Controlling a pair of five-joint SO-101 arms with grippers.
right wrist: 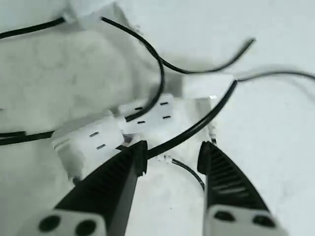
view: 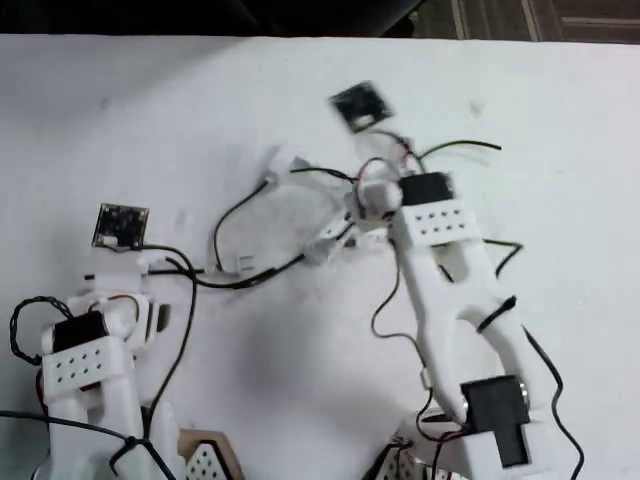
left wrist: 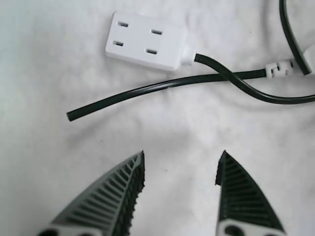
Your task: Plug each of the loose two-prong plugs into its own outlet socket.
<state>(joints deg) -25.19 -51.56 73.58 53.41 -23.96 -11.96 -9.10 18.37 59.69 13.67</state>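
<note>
At lower left of the high view, the left hand (left wrist: 182, 157) hangs spread above the white tabletop (view: 300, 380). Just beyond it lies a black cable (left wrist: 162, 87), then a white outlet block (left wrist: 146, 40). Farther up, near centre, the right hand (right wrist: 173, 147) is spread astride a second cable (right wrist: 209, 115), close to two slotted white blocks (right wrist: 150, 113).

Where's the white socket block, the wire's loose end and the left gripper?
socket block (left wrist: 138, 38), left wrist view, top face.
wire end (left wrist: 70, 116), left wrist view, cut tip.
left gripper (left wrist: 182, 163), left wrist view, both fingertips.
</note>
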